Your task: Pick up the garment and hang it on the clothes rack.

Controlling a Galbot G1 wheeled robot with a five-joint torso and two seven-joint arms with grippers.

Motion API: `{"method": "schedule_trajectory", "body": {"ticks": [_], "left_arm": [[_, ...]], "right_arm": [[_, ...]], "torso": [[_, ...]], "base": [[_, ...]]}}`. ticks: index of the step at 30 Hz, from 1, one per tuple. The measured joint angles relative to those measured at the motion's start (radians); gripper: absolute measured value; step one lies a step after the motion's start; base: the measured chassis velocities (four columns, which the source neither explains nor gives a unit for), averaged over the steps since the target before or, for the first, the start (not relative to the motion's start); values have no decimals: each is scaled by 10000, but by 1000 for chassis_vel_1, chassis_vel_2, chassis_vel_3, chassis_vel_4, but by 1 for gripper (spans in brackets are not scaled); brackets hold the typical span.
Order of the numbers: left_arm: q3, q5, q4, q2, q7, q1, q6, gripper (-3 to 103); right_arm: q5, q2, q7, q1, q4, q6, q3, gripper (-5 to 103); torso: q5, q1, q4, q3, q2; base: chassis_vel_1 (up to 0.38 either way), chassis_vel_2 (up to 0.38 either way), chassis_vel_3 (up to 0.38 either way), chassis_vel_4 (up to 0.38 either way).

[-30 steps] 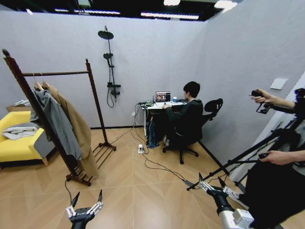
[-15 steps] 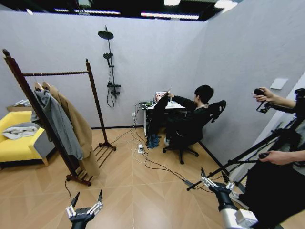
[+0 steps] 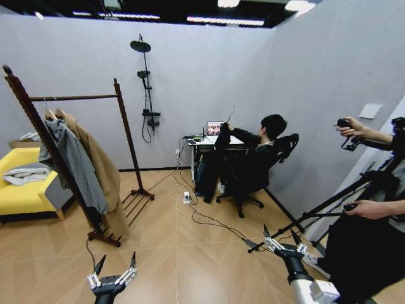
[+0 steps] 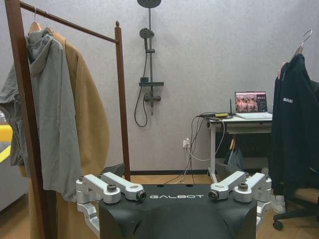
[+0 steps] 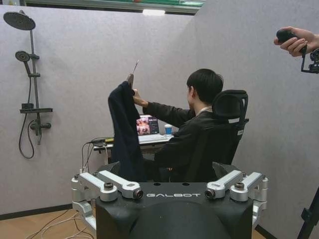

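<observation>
the garment (image 3: 215,161), a long black coat on a hanger with a metal hook, hangs from the raised hand (image 5: 136,96) of a person seated in an office chair by the desk (image 3: 205,142) at the far wall, well apart from both my arms. the clothes rack (image 3: 76,152) stands off to my left, with a grey garment (image 3: 73,164) and a tan coat (image 3: 104,171) already on its rail.

my left gripper (image 3: 112,271) hovers at about desk height with its fingers spread and nothing between them. my right gripper (image 3: 283,241) is on the right side, fingers likewise parted and empty.

i judge the pick-up has not begun: this is the approach step. the next move calls for closing the gap to the coat, raising 1 arm to the hanger's height, and taking hold near the hook so the coat hangs freely.
</observation>
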Motion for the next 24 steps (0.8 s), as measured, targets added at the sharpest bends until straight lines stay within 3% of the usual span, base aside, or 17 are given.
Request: {"method": "schedule_trajectory", "body": {"ticks": [13,24], "left_arm": [[0,0,0,0,0,0,0,100],[0,0,0,0,-1,1,0,100]], "right_arm": [[109,-5,-236,47,-197,188,-34,100],[140,-76,-245,169,-290,223,-2,100]], "torso": [[1,-5,-1,-1,3],[0,1,2,1,0]], "base": [[-28,30,27,-33],[-198,215,212,-202]]}}
